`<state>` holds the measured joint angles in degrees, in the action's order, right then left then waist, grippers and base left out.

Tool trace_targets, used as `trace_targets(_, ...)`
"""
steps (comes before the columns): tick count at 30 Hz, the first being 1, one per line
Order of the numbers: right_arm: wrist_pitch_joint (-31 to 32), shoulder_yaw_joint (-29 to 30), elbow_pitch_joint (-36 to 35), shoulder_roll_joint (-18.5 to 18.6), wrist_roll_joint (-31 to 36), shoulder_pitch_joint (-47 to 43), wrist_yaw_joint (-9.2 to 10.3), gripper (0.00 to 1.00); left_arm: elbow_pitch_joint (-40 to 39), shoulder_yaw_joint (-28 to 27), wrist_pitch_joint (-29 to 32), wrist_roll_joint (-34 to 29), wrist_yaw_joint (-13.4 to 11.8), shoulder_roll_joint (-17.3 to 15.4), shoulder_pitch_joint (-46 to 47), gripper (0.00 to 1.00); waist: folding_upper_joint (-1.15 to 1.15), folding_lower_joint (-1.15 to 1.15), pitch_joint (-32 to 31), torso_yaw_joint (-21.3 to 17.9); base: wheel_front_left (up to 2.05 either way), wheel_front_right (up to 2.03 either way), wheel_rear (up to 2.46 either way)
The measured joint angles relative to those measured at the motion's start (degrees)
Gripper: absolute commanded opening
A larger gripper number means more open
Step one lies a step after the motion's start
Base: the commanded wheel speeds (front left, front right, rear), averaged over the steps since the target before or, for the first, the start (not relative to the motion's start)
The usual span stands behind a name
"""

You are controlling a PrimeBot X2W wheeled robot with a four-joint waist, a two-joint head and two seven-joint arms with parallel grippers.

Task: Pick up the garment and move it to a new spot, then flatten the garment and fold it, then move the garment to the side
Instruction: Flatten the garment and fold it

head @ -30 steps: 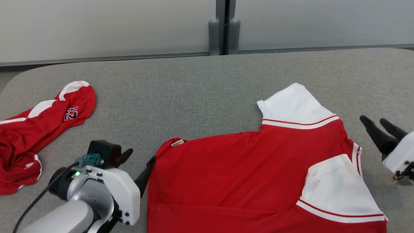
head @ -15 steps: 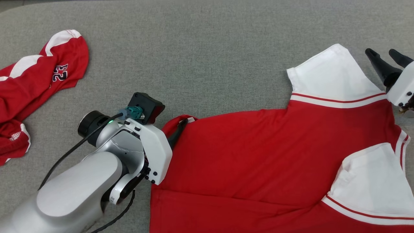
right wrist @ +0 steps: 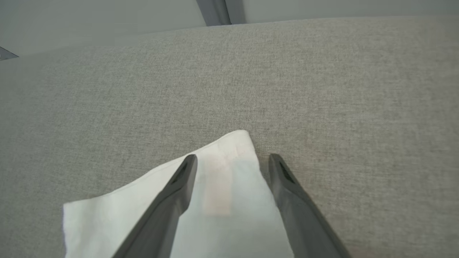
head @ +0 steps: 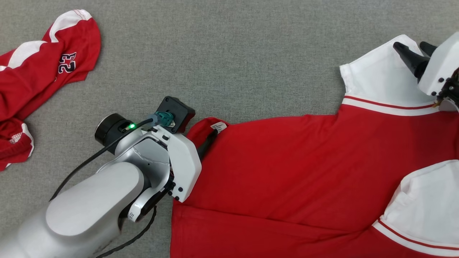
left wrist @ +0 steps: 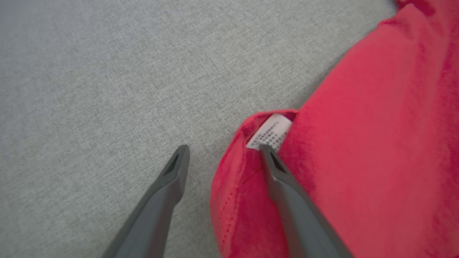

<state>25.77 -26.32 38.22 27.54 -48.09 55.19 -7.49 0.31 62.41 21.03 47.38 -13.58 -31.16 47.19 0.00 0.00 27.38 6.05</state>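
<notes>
The garment (head: 294, 161), red with white sleeves, lies spread on the grey table (head: 233, 53). My left gripper (head: 202, 129) is open at its left corner by the white label (head: 218, 126). In the left wrist view the left gripper (left wrist: 224, 147) straddles the rolled red hem (left wrist: 229, 186): one finger rests on cloth beside the label (left wrist: 271, 133), the other over bare table. My right gripper (head: 410, 44) is open over the far white sleeve (head: 373, 79). In the right wrist view the right gripper (right wrist: 233, 157) has the sleeve's corner (right wrist: 229, 168) between its fingers, unpinched.
A second red garment (head: 36, 79) with white trim and the number 23 lies crumpled at the table's left. Bare grey table stretches between the two garments. A pale wall (right wrist: 89, 18) rises beyond the table's far edge.
The head camera has tilted down and the view has shifted. My left gripper has advanced to the label corner. My right gripper has moved from beside the garment to over the white sleeve.
</notes>
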Motion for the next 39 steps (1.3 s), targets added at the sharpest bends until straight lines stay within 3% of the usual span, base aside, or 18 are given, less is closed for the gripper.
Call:
trace_targets(6,1.01,-3.68,3.19,0.14,-1.23,3.12,0.00,1.00,-0.48,0.35,0.69,-0.04,0.20,0.26,0.42,0.98,0.00,0.00,0.85,0.55,0.00,0.00,0.00)
trace_targets(10,-0.07,-5.35,4.79,0.40,-1.59,4.50,0.00,1.00,-0.47,0.54,0.98,-0.03,0.48,0.49,1.04,0.82,0.00,0.00,1.21,0.84,0.00,0.00,0.00)
trace_targets(11,-0.12,-5.75,5.11,0.38,-1.91,4.78,0.00,0.98,-0.45,0.58,1.08,-0.03,0.55,0.57,1.15,0.67,0.00,0.00,1.28,0.89,0.00,0.00,0.00)
trace_targets(12,-0.12,-5.75,5.11,0.38,-1.91,4.78,0.00,0.52,-0.45,0.58,1.08,-0.03,0.55,0.57,1.15,0.49,0.00,0.00,1.28,0.89,0.00,0.00,0.00)
trace_targets(13,-0.82,-6.53,5.34,0.34,-2.65,5.23,0.01,0.38,-0.24,0.66,1.11,-0.03,0.70,0.67,1.19,0.39,0.00,0.00,1.30,0.90,0.00,0.00,0.00)
trace_targets(14,-0.82,-6.53,5.34,0.34,-2.65,5.23,0.01,0.10,-0.24,0.66,1.11,-0.03,0.70,0.67,1.19,0.22,0.00,0.00,1.30,0.90,0.00,0.00,0.00)
trace_targets(15,-1.83,-6.95,5.34,0.33,-2.92,5.28,0.01,0.00,-0.11,0.60,0.93,-0.03,0.76,0.70,1.20,0.00,0.00,0.00,1.27,0.83,0.00,0.00,0.00)
trace_targets(21,-3.72,-10.06,5.59,0.01,-5.34,4.98,0.00,0.00,1.10,-1.08,-1.49,0.49,-0.22,0.80,0.93,0.00,0.00,0.00,0.21,0.12,0.00,0.00,0.00)
trace_targets(31,-9.56,-12.66,5.44,1.64,-10.68,1.86,0.00,0.00,1.13,-8.08,-8.43,7.22,-5.21,-0.14,-7.12,0.00,0.00,0.00,-3.72,-1.30,0.00,0.00,0.00)
trace_targets(39,-14.50,-14.19,3.99,3.75,-15.52,-1.81,0.00,0.00,1.63,-13.92,-13.18,14.65,-5.33,-1.91,-15.02,0.00,0.00,0.00,-8.48,-2.28,0.00,0.00,0.00)
